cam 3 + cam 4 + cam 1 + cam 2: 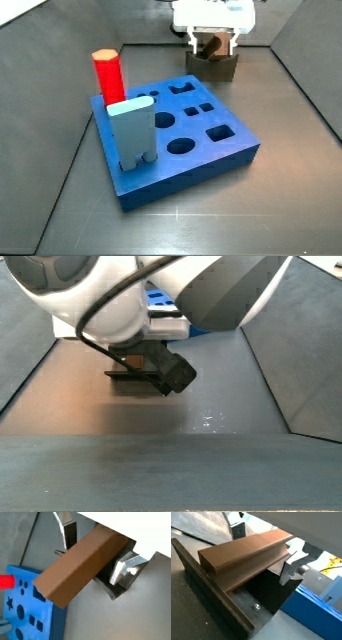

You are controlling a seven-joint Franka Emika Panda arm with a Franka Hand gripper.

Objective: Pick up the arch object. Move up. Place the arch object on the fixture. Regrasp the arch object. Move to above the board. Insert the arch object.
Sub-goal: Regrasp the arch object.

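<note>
The arch object (70, 574), a long brown wooden bar, rests in the notch of the dark fixture (228, 609), tilted; it shows in both wrist views (241, 554). My gripper (93, 562) straddles the bar with its fingers (67, 534) on either side, and a gap shows between this finger and the bar, so the jaws stand open. In a side view the gripper (214, 42) hangs over the fixture (218, 68) behind the blue board (194, 150). The board's edge also shows in both wrist views (27, 607).
A red hexagonal prism (107, 75) and a pale blue upright block (134, 130) stand in the board's left side. Grey walls enclose the floor on all sides. In a side view the arm's white body (120, 296) hides much of the scene.
</note>
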